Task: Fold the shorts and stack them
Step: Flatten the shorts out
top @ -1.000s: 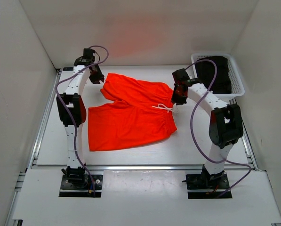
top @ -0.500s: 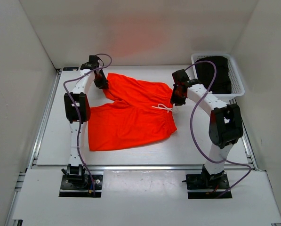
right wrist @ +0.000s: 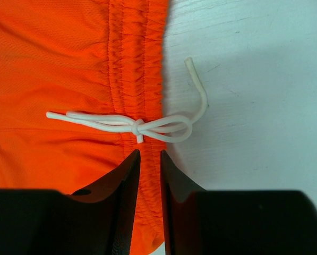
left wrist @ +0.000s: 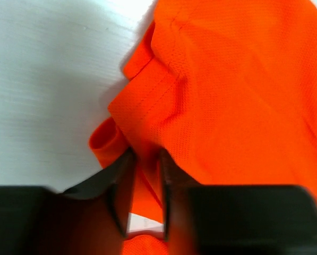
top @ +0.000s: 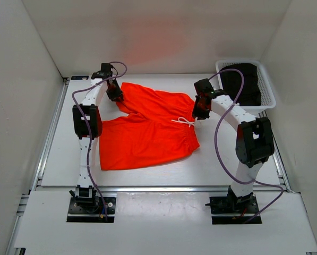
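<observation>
The orange-red shorts [top: 147, 127] lie spread flat on the white table, waistband to the right, with the white drawstring [top: 183, 121] tied in a bow. My left gripper [top: 114, 94] is at the far-left leg hem. In the left wrist view the fingers [left wrist: 146, 159] stand close together with a fold of the shorts' hem [left wrist: 147, 101] between them. My right gripper [top: 200, 112] is at the far end of the waistband. In the right wrist view it [right wrist: 150, 156] is shut above the gathered waistband [right wrist: 137, 64], just below the drawstring bow [right wrist: 142, 125].
A white basket [top: 242, 61] stands at the back right and holds a black garment [top: 243, 85]. White walls close in the table on the left, back and right. Bare table [top: 238, 159] lies right of the shorts.
My left gripper has moved right and down from beside the shorts onto the far-left leg hem. My right gripper has stayed at the waistband.
</observation>
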Controlling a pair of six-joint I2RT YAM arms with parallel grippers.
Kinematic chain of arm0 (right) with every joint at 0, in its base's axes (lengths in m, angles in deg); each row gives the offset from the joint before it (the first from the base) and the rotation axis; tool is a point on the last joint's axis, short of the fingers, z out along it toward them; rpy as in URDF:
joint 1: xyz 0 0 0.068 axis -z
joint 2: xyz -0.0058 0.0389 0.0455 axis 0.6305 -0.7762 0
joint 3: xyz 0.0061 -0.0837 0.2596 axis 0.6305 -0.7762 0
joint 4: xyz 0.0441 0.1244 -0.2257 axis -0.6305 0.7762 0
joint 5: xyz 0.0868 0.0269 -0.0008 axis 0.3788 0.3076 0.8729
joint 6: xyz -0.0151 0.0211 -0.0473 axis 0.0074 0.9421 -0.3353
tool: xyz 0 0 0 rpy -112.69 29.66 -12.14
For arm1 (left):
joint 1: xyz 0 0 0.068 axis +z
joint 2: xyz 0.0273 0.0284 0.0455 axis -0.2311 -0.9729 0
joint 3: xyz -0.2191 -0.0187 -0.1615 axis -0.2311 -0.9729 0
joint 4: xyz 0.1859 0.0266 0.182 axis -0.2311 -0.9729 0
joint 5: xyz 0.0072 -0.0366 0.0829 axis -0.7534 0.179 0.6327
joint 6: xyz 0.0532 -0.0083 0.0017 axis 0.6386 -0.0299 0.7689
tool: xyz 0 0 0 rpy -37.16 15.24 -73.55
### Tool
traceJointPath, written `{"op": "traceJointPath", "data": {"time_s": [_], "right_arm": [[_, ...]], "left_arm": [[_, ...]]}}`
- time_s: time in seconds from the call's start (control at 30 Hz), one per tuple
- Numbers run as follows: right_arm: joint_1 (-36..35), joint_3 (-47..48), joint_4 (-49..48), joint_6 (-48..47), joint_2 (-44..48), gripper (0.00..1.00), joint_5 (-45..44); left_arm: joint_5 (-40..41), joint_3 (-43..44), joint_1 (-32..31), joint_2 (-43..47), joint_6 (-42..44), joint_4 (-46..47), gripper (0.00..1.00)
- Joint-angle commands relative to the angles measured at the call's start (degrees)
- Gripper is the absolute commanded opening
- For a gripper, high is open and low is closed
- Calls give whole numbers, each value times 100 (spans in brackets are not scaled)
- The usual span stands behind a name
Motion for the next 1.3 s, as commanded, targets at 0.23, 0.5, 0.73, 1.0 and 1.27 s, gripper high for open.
{"op": "traceJointPath", "data": {"time_s": [0.23, 0.5, 0.73, 1.0, 1.27], "right_arm": [[10, -128, -34, -81, 194, 27, 33], [10, -234, -34, -81, 194, 27, 33], [10, -339, -86, -28, 246, 27, 138], [-43, -506, -87, -28, 457, 27, 191], [-43, -559, -87, -28, 457, 27, 129]], "left_arm": [[46, -19, -21, 559, 85, -51, 10], [634, -834, -21, 1666, 146, -104, 10], [978, -1161, -74, 2107, 331, -377, 45], [994, -766, -74, 1545, 384, -561, 10], [942, -1432, -74, 1711, 217, -562, 83]]}}
